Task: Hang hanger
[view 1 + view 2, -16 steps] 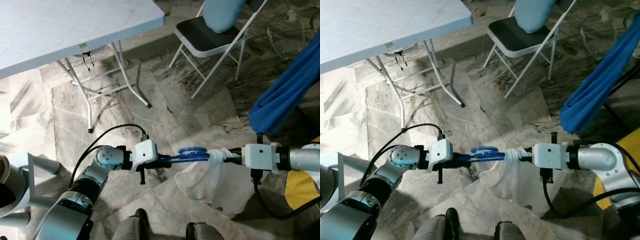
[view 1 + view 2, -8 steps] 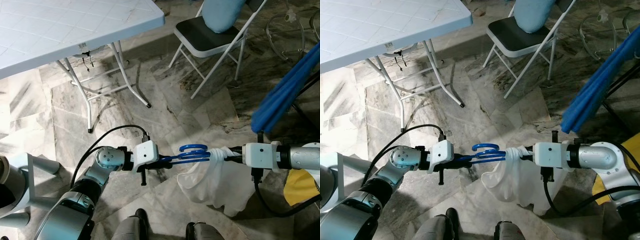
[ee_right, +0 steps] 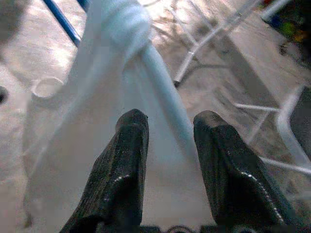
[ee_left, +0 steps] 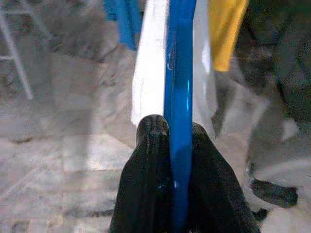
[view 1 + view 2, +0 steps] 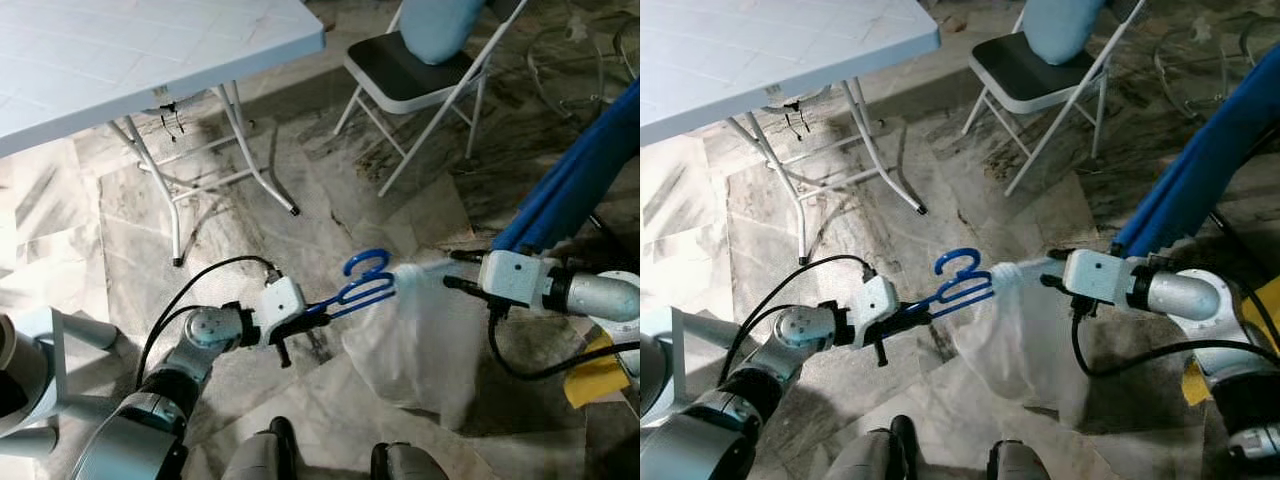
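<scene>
Hanger: blue plastic, hook up, held in the air above the floor between both arms.
Cloth: thin, white, draped from hanger.
Left tool: clamped on hanger bar.
Right tool: fingers parted around the cloth.
Floor: veined marble.
Worktop: white, folding.
Chair: black seat.

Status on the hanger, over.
Left gripper shut on blue hanger. Right gripper open around white garment. Nothing blocking.

Hanger bright blue; garment on it white, sheer. Floor grey-veined marble. Far left table white w/ grid pattern. Far chair black seat, white frame. Right cloth blue, near-right one yellow.
</scene>
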`<state>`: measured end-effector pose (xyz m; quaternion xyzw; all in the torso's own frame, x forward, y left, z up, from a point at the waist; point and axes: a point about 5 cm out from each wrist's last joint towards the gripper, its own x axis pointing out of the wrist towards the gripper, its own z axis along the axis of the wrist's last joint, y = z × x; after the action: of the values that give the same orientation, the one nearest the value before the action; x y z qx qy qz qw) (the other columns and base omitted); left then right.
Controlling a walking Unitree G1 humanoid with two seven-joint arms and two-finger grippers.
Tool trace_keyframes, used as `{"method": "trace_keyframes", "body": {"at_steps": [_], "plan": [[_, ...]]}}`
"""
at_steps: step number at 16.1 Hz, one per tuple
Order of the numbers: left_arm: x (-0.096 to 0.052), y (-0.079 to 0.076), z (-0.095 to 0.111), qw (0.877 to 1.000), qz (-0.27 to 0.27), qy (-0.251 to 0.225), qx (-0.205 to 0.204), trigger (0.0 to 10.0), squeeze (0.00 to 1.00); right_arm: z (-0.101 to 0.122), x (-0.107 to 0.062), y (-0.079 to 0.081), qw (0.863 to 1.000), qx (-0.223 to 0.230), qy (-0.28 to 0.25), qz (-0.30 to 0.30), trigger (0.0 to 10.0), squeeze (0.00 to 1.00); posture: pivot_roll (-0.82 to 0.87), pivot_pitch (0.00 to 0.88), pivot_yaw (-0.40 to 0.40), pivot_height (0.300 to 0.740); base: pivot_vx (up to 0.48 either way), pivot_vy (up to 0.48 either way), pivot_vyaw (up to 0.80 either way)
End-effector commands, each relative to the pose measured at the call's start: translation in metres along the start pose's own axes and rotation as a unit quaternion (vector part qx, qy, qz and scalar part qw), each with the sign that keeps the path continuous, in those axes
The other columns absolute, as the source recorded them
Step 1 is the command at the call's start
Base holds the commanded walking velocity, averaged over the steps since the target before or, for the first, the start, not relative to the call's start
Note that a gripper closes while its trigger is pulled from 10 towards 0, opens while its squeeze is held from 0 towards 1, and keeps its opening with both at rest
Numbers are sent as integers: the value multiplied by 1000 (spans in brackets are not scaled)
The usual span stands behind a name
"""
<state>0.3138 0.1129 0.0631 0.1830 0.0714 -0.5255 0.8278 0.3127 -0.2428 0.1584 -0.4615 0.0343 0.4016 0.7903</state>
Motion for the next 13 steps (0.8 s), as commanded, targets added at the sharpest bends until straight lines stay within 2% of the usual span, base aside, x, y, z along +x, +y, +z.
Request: {"method": "trace_keyframes", "body": {"at_steps": [1, 3, 4, 5, 6, 7, 8, 9, 11, 12, 13], "plan": [[-4, 3, -2, 999, 39, -9, -14, 0, 0, 0, 0, -8, 999, -15, 5, -31, 10000, 1000, -128, 220, 71, 740, 0, 0, 0], [-5, 5, -7, 996, 85, -5, -21, 0, 0, -3, 0, -24, 994, -15, 21, -108, 10000, 1000, -116, 222, 57, 740, 0, 0, 0], [-6, 5, -7, 995, 95, -6, -25, 0, 0, -4, 0, -26, 992, -15, 23, -124, 10000, 1000, -116, 222, 57, 740, 0, 0, 0], [-6, 5, -7, 992, 122, -15, -21, 0, 0, -7, 0, -32, 982, 21, 18, -188, 10000, 1000, -104, 221, 49, 740, 0, 0, 0], [-6, 6, -7, 991, 132, -19, -20, 0, 0, -8, 1, -32, 977, 41, 15, -211, 10000, 1000, -97, 220, 48, 740, 0, 0, 0], [-4, 6, -3, 989, 144, -27, -8, 0, 0, -8, 8, -22, 966, 102, -3, -238, 10000, 1000, -87, 219, 49, 740, 0, 0, 0], [-1, 6, 1, 988, 148, -37, -14, 0, 0, -10, 13, -15, 959, 137, -10, -247, 10000, 1000, -88, 219, 49, 740, 0, 0, 0], [5, 9, 9, 986, 155, -57, -26, 0, 0, -10, 22, 1, 947, 193, -24, -255, 10000, 1000, -89, 216, 53, 740, 0, 0, 0], [9, 12, 18, 985, 155, -75, -31, 0, 0, -10, 29, 17, 936, 241, -33, -253, 10000, 1000, -98, 214, 62, 740, 0, 0, 0], [12, 16, 25, 984, 156, -85, -26, 0, 0, -15, 31, 31, 925, 276, -24, -260, 10000, 1000, -101, 210, 66, 740, 0, 0, 0], [13, 18, 31, 984, 153, -94, -21, 0, 0, -16, 31, 41, 921, 294, -25, -255, 10000, 1000, -103, 209, 72, 740, 0, 0, 0]]}}
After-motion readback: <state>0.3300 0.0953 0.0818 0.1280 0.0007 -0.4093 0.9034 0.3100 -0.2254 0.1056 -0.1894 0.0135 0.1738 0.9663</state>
